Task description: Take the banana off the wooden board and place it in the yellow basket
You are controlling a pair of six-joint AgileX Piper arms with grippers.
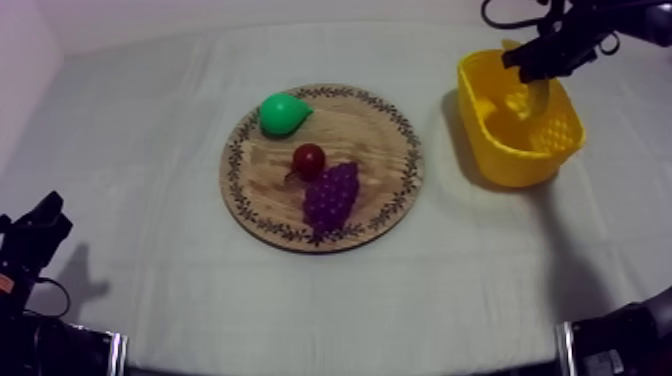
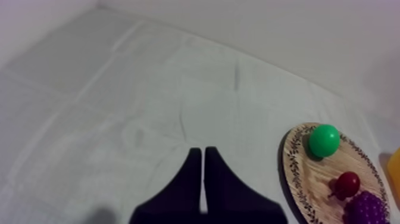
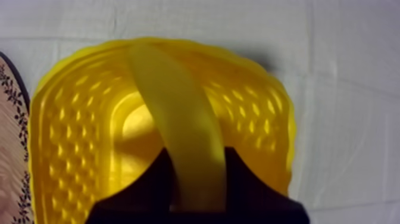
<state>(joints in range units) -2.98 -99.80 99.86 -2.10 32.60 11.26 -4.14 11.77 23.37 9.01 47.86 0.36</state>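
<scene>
My right gripper (image 1: 534, 66) hangs over the yellow basket (image 1: 520, 160) at the table's far right. In the right wrist view the banana (image 3: 178, 113) runs lengthwise between the two black fingers of this gripper (image 3: 196, 158), which is shut on it. The banana points down into the basket (image 3: 65, 119), held above its floor. The round wooden board (image 1: 370, 130) lies at the table's middle. My left gripper (image 1: 40, 225) rests low at the left, its fingers (image 2: 203, 156) together as a narrow wedge over bare cloth.
On the board lie a green pear (image 1: 283, 112), a small red fruit (image 1: 309, 158) and purple grapes (image 1: 332, 195). The left wrist view shows the board (image 2: 300, 173) with the pear (image 2: 324, 140), red fruit (image 2: 347, 183) and grapes (image 2: 366, 208). The board's rim (image 3: 9, 119) lies beside the basket.
</scene>
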